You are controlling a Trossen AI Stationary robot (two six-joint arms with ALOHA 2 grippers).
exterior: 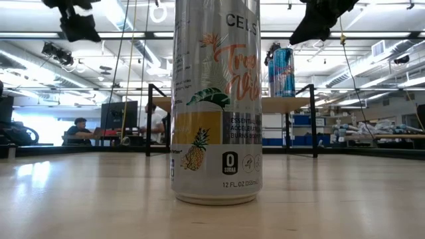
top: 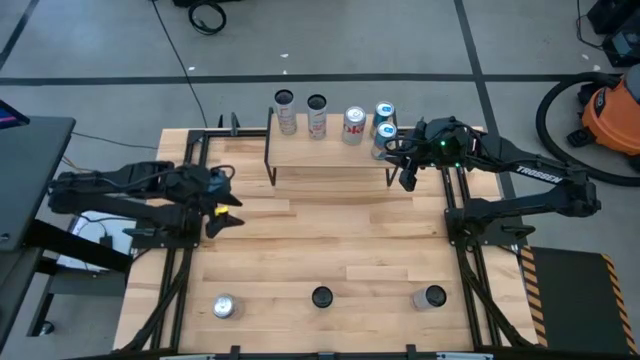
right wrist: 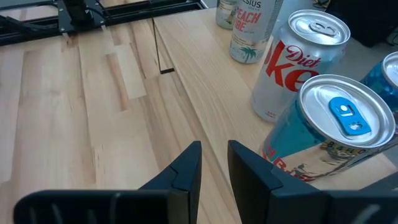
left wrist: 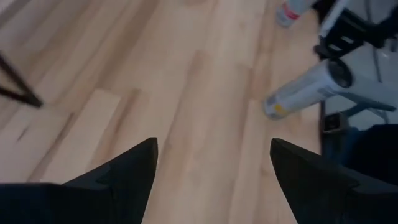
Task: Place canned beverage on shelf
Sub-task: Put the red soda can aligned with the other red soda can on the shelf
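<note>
The shelf (top: pixel 330 165), a light wooden plank on thin black legs, stands at the table's far edge. Several cans stand upright on it: two tall slim ones (top: pixel 285 110), a Diet Coke can (right wrist: pixel 292 62) and two blue cans, the nearer one (right wrist: pixel 329 124) at the shelf's right end. My right gripper (top: pixel 408 178) hovers over the shelf's right front corner, just beside that blue can. Its fingers (right wrist: pixel 214 165) are nearly together and hold nothing. My left gripper (top: pixel 225 210) is open and empty above the table's left side, as the left wrist view (left wrist: pixel 211 168) also shows.
Three more cans stand along the table's near edge: a silver one (top: pixel 223 306) at left, a tall Celsius can (exterior: pixel 216 99) in the middle and one (top: pixel 433 297) at right. Bare wood lies between them and the shelf. An orange vacuum (top: pixel 610 105) stands off the table's right.
</note>
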